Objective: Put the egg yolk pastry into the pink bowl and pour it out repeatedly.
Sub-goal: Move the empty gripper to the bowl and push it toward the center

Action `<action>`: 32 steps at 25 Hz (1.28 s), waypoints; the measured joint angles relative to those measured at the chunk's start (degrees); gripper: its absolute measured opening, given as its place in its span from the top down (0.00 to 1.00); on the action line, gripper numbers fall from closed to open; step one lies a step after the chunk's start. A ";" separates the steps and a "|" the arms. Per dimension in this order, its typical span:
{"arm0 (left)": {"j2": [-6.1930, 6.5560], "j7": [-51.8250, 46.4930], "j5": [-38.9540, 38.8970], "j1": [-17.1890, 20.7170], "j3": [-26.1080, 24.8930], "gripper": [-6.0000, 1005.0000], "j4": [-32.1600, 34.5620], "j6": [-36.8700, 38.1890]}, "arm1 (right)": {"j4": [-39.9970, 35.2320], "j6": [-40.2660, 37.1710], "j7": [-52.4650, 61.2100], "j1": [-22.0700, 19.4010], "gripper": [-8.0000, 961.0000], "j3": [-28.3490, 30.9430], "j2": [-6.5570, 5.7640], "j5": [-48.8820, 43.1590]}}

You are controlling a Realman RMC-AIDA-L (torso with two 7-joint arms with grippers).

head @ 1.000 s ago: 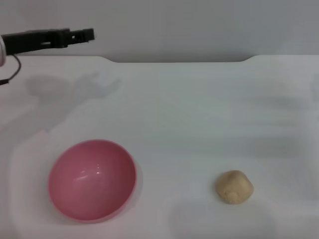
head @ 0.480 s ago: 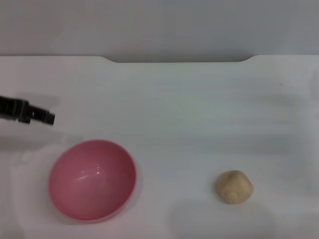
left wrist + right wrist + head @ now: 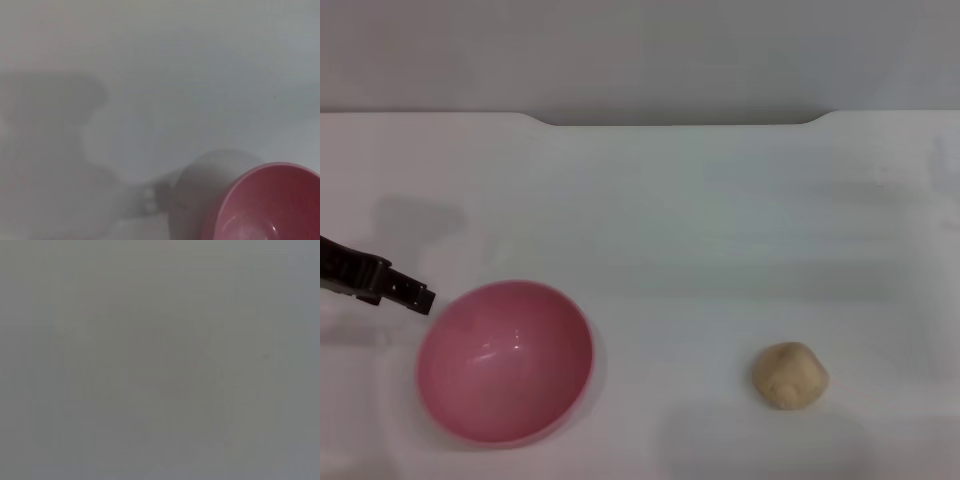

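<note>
Left end effector (image 3: 417, 298), grip state unclear, hovers beside unmarked pink bowl (image 3: 505, 362).

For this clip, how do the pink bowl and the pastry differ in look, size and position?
The pink bowl is glossy pink and hollow, opening upward with nothing in it; the pastry is a matte tan, slightly lumpy ball. The bowl is a little over twice as wide as the pastry. The bowl sits on the robot's left with the left gripper close beside its rim; the pastry sits on the right with nothing near it. Both rest on the white table, apart from each other.
</note>
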 joint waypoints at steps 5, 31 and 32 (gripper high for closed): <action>-0.19 0.11 -0.28 0.00 0.42 0.36 -2.71 -0.99 | 0.01 0.00 0.00 -0.36 0.43 0.02 0.00 -0.03; -0.18 1.06 0.66 -1.74 10.22 0.40 -17.43 -11.05 | 0.37 -0.42 0.00 -0.99 0.43 0.53 0.01 0.13; -0.18 1.06 0.66 -1.74 10.22 0.41 -17.43 -11.05 | 0.35 -0.42 0.00 -0.99 0.43 0.53 0.01 0.14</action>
